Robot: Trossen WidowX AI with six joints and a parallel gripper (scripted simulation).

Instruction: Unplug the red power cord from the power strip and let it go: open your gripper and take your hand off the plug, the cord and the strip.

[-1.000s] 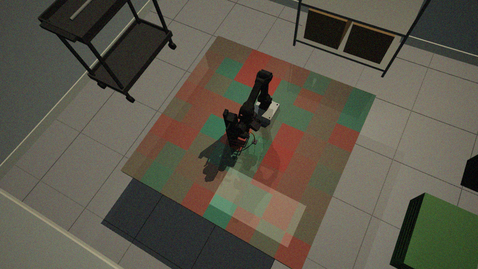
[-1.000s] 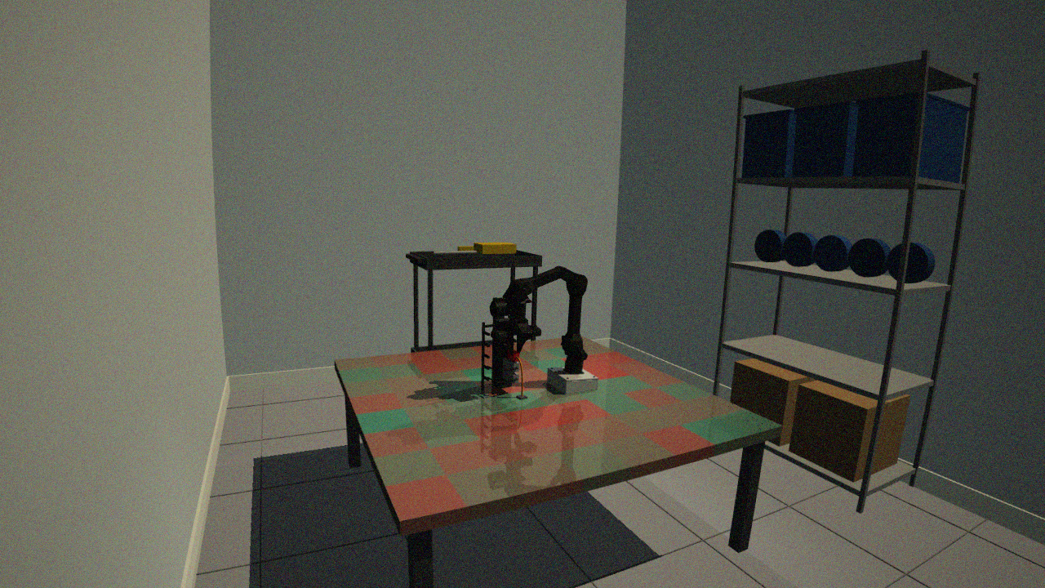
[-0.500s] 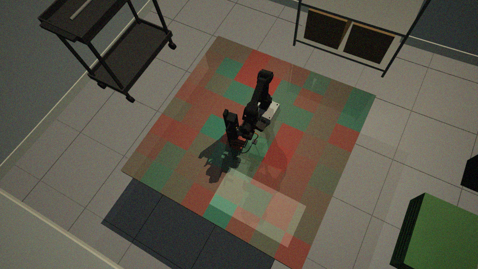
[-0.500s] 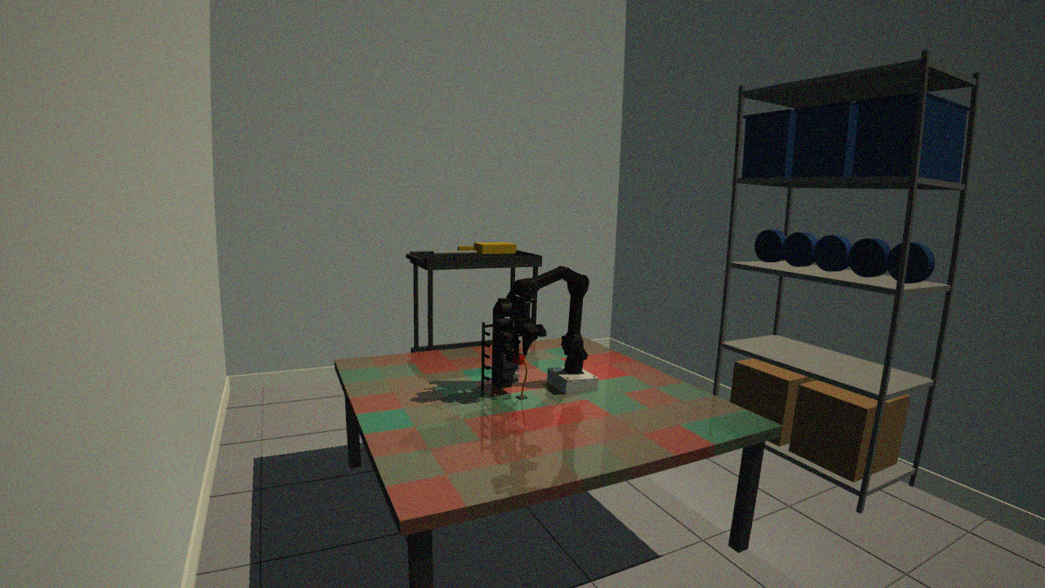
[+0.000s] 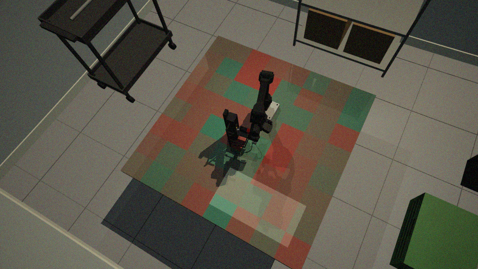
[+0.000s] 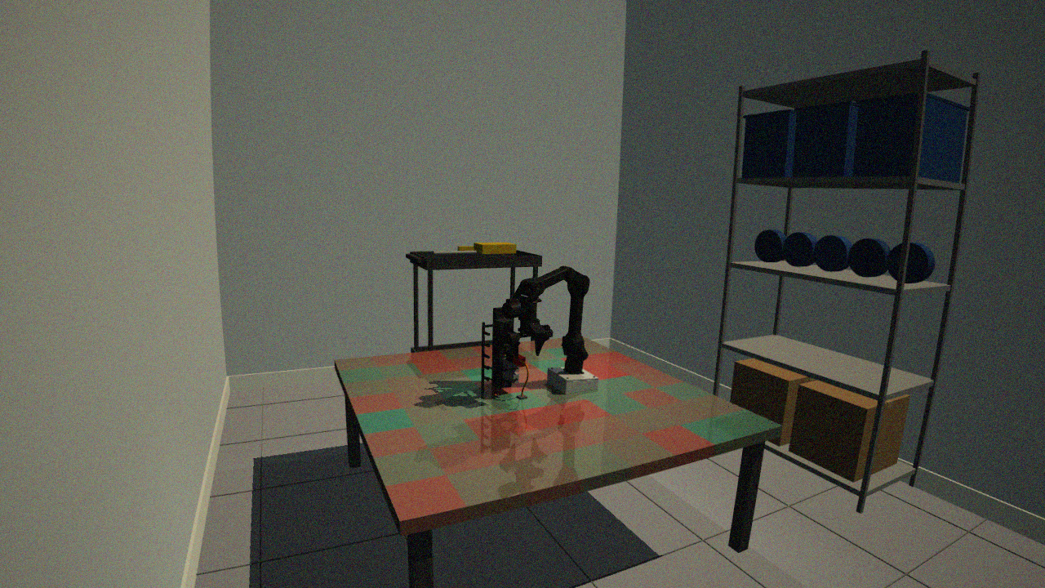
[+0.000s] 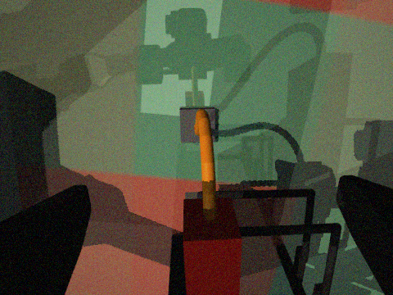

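The red plug [image 7: 213,266] [image 6: 519,359] [image 5: 248,130] of the power cord stands between my fingers, with visible space on both sides in the wrist view. My gripper [image 7: 215,193] is open wide. The orange-lit cord [image 7: 207,160] [image 6: 526,376] leaves the plug's end and runs down to a small grey box [image 7: 188,127] [image 6: 522,397] on the table. The dark power strip [image 6: 500,350] [image 5: 230,123] stands upright beside the plug. The plug's far end is cut off in the wrist view, and the top and exterior views are too small to show its gap from the strip.
Black cable guide bars [image 7: 286,194] [image 6: 482,365] stand close beside the plug and strip. A dark cable [image 7: 262,124] curves behind them. The arm's white base [image 6: 571,381] [image 5: 273,108] is on the patchwork table [image 6: 606,468]. A trolley and shelving stand beyond the table.
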